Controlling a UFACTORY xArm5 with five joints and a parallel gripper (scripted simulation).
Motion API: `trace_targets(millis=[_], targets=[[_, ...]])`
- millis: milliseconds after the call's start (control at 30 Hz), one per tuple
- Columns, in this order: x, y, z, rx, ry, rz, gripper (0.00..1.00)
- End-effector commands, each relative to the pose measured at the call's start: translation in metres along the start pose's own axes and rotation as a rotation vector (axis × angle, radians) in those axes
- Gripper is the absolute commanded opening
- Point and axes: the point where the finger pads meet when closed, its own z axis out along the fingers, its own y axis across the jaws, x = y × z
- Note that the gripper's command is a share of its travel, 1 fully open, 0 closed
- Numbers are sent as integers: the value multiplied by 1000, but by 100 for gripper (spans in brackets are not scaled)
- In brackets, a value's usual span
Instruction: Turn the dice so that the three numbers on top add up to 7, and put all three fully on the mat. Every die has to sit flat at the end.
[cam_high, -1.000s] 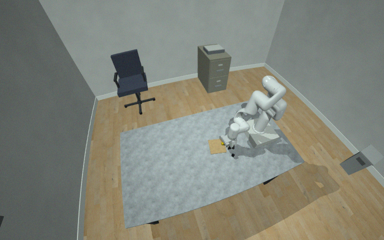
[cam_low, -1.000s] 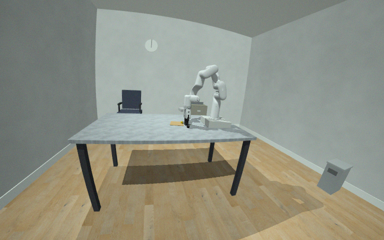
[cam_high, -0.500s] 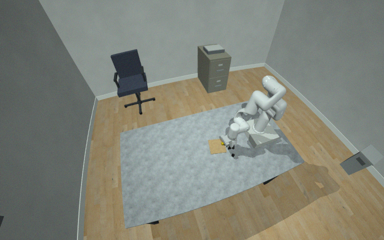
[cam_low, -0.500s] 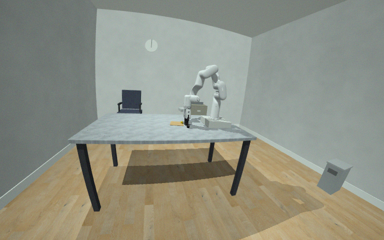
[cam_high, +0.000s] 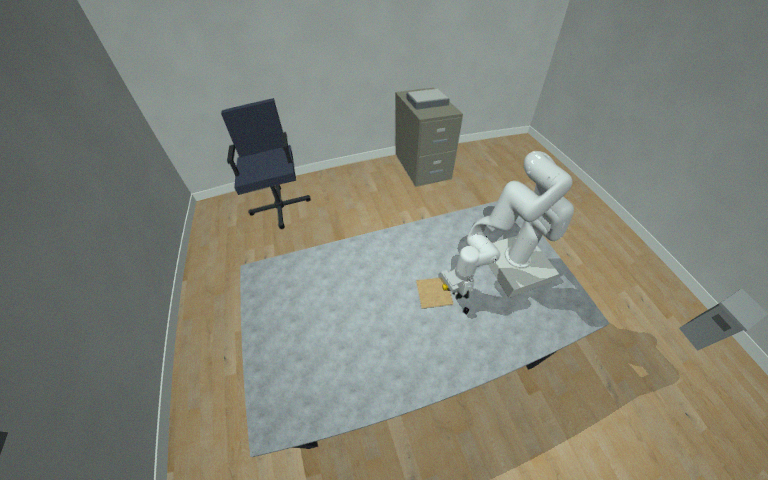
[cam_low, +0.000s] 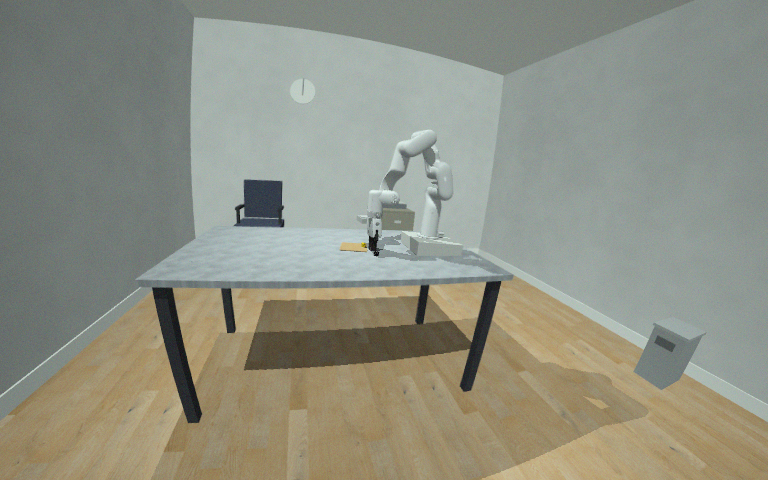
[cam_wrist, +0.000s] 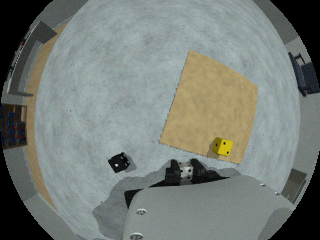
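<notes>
Bending low, die clamped.

1. Top view: high and far, looking obliquely down on the whole table.
2. Exterior view: low, distant, facing one long edge.
3. Wrist view: close, straight down by the mat, seen in all three.

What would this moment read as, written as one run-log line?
gripper: shut on white die, off the mat | yellow die: flat on mat, near its edge | black die: on table, off mat
</notes>
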Motion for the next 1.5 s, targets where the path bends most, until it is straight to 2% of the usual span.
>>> trace_targets(millis=[0,200,500,633,1067,1133,1200,1300,1367,1467], targets=[[1,0,-2,0,3,0,15],[1,0,-15,0,3,0,15],[1,-2,-79,0,3,0,15],[1,-2,-97,0,3,0,15],[2,-2,-101,0,3,1,15],[19,8,-103,1,4,21,15],[52,29,-106,5,5,60,15],[52,29,-106,5,5,60,15],[77,49,-106,7,6,92,15],[83,54,-106,8,7,100,15]])
